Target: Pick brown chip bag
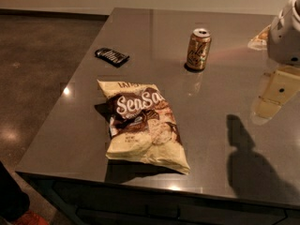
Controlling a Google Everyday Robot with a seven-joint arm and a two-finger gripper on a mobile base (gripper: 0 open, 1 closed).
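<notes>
I count one brown chip bag on the near part of the surface, one gold-brown can farther back, one small black packet far left, and one end effector at the far right edge.

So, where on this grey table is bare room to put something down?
Bare: grey tabletop right of the crinkly cream-and-brown chip bag, and between it and the gold-brown drink can. Crowded: far right edge, where the white gripper hangs.

Large crinkly cream-yellow chip bag with dark brown centre panel and white "Sea Salt" script lies flat, face up, near the tabletop's front edge; the hand, seemingly the white shape far right, is well apart.
</notes>
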